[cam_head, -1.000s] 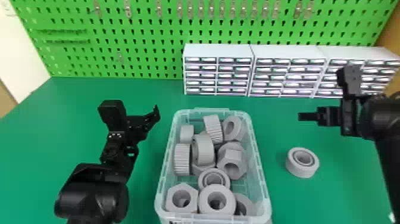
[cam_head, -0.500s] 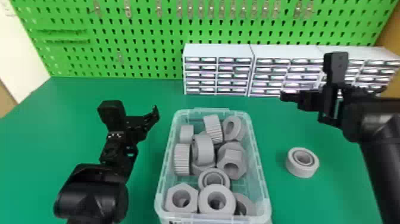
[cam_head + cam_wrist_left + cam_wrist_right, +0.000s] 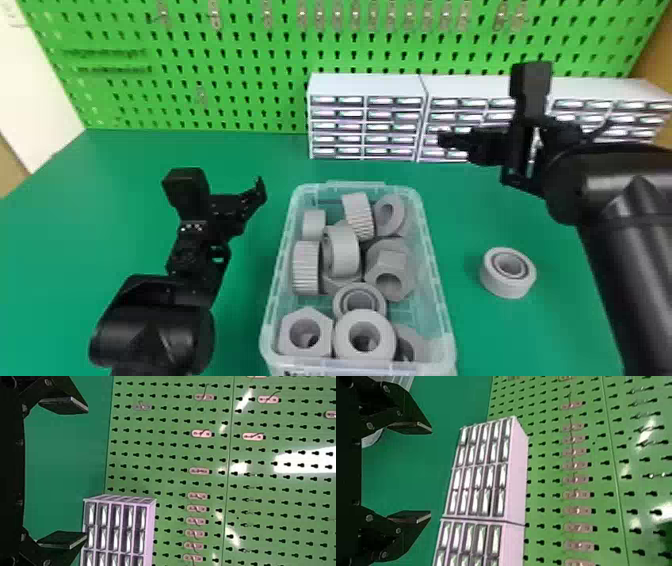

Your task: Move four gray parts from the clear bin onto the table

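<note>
Gray parts (image 3: 342,252) are mostly piled in the clear bin (image 3: 350,366) on the green table (image 3: 240,310), except for one gray ring (image 3: 509,287) lying flat out on the table, a bit off the bin's right edge. It's chunky and smooth outside, with a stepped inner ring around the hole.

The bin itself is see-through plastic with rounded corners. Toward its near left corner there's a fat hex nut (image 3: 289,342), hole up, and just beside it a thick round ring (image 3: 345,345). Another hex piece (image 3: 400,262) sits tilted over by the right wall. Two ridged ones look kinda like gears: one (image 3: 306,267) along the left wall, one (image 3: 357,215) near the far edge. There's also a slim ring (image 3: 400,215) leaning in the far right corner and a small smooth block-looking thing (image 3: 314,224) at the far left.

Left gripper (image 3: 257,195) hangs above the table off the bin's left side, fingers spread wide. Right gripper (image 3: 447,140) is up past the bin's far right corner, only partly open. White drawer units (image 3: 367,85) line the table's back edge against the green pegboard (image 3: 250,100).
</note>
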Tool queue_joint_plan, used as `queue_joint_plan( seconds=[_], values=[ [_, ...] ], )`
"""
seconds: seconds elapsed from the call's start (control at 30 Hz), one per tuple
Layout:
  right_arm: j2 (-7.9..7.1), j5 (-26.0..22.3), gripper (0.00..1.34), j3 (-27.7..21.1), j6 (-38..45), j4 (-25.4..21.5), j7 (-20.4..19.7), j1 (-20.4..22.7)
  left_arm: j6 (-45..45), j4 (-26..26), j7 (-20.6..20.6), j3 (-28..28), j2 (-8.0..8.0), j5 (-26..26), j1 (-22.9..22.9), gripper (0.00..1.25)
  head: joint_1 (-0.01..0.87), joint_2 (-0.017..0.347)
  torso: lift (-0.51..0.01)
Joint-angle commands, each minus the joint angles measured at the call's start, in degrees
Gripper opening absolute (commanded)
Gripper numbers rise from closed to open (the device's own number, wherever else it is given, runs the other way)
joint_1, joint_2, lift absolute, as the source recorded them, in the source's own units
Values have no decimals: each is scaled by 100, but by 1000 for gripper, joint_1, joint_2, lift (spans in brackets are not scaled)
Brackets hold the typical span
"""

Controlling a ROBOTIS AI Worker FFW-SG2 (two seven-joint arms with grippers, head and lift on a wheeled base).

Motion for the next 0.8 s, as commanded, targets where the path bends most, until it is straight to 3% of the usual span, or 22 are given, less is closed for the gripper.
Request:
queue_joint_plan(
  seconds=[0.0,0.77],
  values=[
    [10,-206,831,270,-35,-12,-25,-72,0,0,1,13,0,9,13,1086,693,72,-52],
    [-16,-619,831,1201,519,-47,-130,-388,0,0,1,-22,0,0,4,1086,693,72,-52]
  ],
)
